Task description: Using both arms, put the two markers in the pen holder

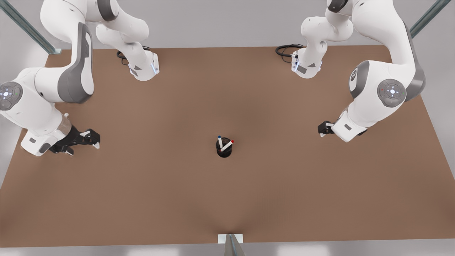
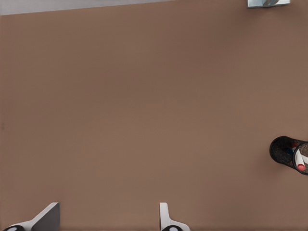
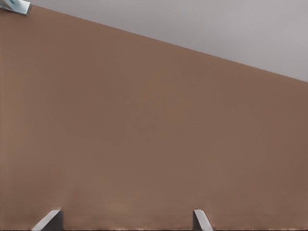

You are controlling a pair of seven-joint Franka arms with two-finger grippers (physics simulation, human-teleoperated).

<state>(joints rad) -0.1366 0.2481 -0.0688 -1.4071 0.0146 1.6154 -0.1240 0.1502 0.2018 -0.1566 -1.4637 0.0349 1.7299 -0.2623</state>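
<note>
The black mesh pen holder (image 1: 224,152) stands near the middle of the brown table (image 1: 227,199). Both markers lean inside it: the blue-capped marker (image 1: 220,141) and the red-capped marker (image 1: 228,144), their caps sticking out above the rim. My left gripper (image 1: 322,129) hangs at the front view's right, far from the holder, open and holding nothing. My right gripper (image 1: 91,140) hangs at the front view's left, also open and holding nothing. In the left wrist view the pen holder (image 2: 283,150) and a red marker (image 2: 301,162) sit well off to one side of my left gripper (image 2: 107,219). My right gripper (image 3: 124,220) hangs over bare table.
Black cables (image 1: 286,49) lie by the arm bases at the back of the table. A small metal bracket (image 1: 231,239) sits at the table's near edge, also seen as the bracket (image 2: 267,3) and the bracket (image 3: 14,6).
</note>
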